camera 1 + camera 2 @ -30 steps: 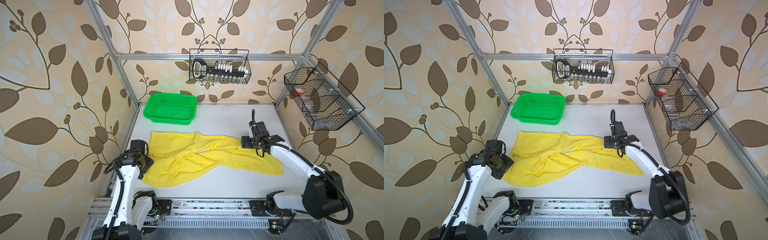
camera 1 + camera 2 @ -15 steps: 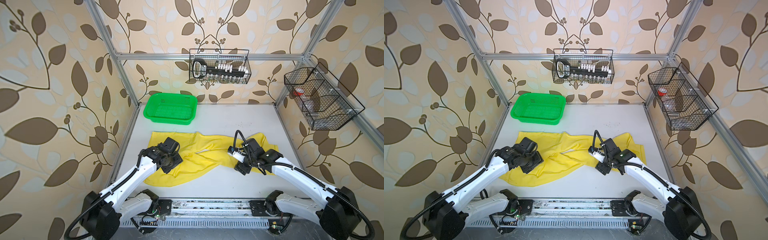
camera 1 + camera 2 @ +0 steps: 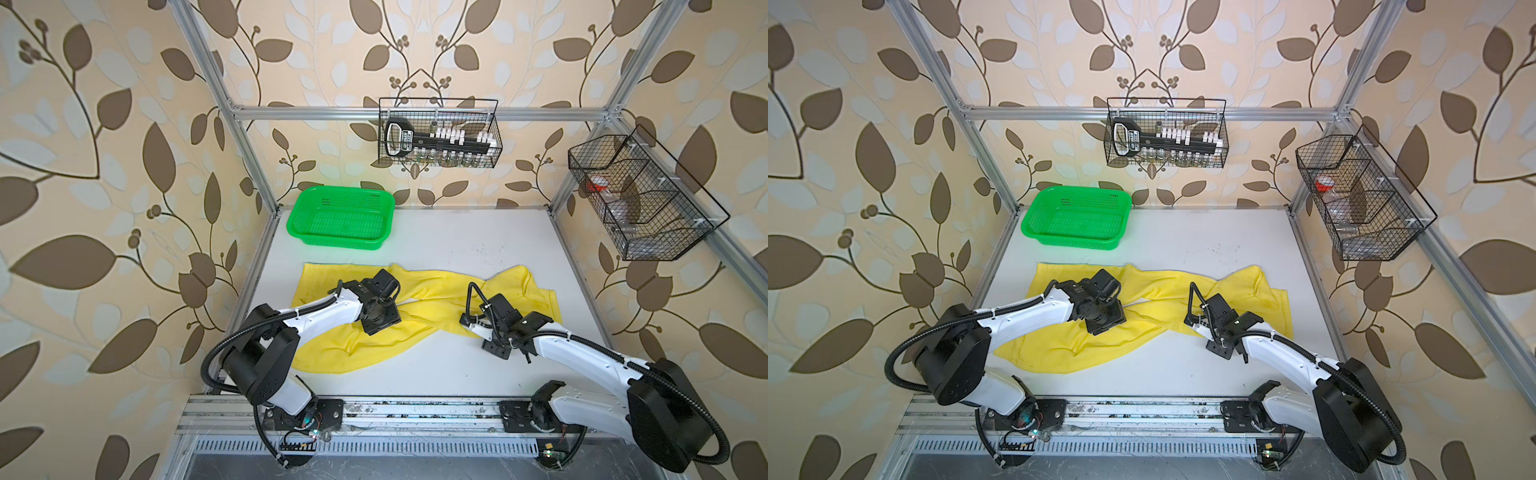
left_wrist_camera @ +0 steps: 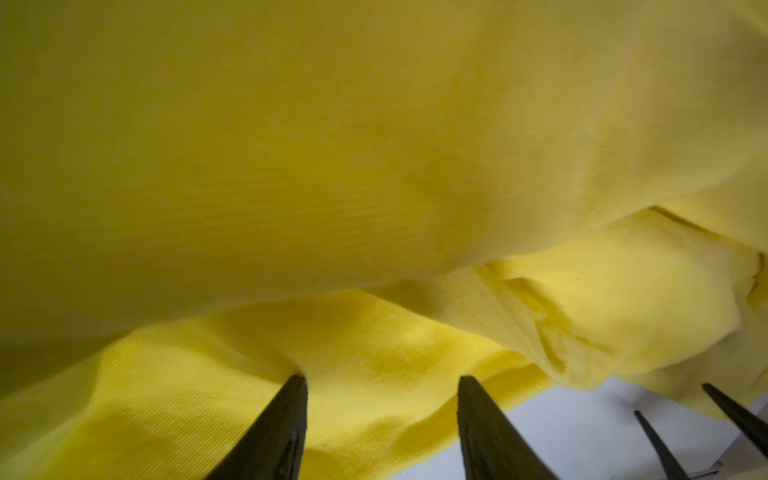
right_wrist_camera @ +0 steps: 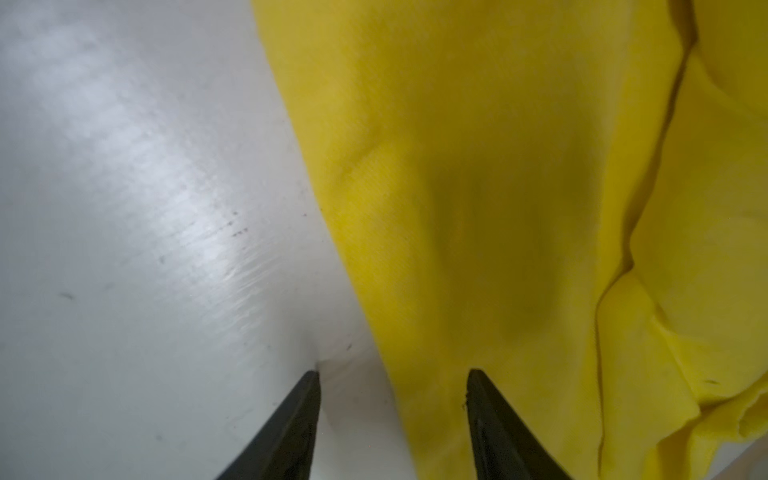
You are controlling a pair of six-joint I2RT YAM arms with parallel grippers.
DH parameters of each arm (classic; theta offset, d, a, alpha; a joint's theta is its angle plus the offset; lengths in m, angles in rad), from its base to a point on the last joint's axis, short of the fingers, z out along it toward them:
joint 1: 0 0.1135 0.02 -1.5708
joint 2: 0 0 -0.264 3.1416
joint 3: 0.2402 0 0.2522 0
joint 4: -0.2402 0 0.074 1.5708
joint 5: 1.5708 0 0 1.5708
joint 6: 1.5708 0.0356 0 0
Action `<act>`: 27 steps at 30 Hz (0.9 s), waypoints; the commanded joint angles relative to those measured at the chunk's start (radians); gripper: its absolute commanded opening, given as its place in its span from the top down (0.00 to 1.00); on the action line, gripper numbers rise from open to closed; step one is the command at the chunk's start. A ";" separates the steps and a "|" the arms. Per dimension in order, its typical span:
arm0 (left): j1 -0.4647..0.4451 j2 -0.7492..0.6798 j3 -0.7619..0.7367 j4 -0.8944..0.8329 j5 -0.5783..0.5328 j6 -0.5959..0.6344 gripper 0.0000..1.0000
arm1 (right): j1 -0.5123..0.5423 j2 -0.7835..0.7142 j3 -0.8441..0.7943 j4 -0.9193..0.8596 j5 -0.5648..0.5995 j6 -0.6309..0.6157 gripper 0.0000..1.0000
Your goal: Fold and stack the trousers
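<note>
The bright yellow trousers (image 3: 432,291) (image 3: 1158,293) lie crumpled across the middle of the white table (image 3: 457,245), with the right end bunched into a fold. In both top views my left gripper (image 3: 380,320) (image 3: 1102,318) points down onto the trousers' middle. In the left wrist view the left gripper (image 4: 381,380) is open, both tips over the trousers (image 4: 374,166). My right gripper (image 3: 478,328) (image 3: 1204,328) is at the near edge of the right leg. In the right wrist view the right gripper (image 5: 394,374) is open, one tip on the bare table (image 5: 124,208), one on the trousers (image 5: 478,166).
A green perforated basket (image 3: 338,243) (image 3: 1073,241) stands at the table's back left, just beyond the trousers. Two black wire baskets hang above the table: one on the back rail (image 3: 438,133), one on the right rail (image 3: 640,199). Metal frame posts stand at the corners.
The left gripper moved from the table's left edge rightward onto the trousers' middle. The right gripper came nearer to the leg's near edge, its jaws narrowing. The right leg end bunched up.
</note>
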 commanded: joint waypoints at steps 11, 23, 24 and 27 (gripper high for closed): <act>-0.162 0.098 0.110 0.022 -0.013 0.209 0.40 | -0.050 0.126 0.110 -0.041 -0.073 0.050 0.93; -0.271 0.243 0.160 0.085 -0.101 0.428 0.56 | -0.154 -0.135 0.334 -0.397 -0.172 0.059 1.00; -0.271 0.255 0.160 0.074 -0.101 0.439 0.65 | -0.177 -0.123 0.356 -0.410 -0.182 0.055 1.00; -0.273 0.233 0.155 0.038 -0.122 0.455 0.92 | -0.217 -0.092 0.403 -0.406 -0.154 0.041 1.00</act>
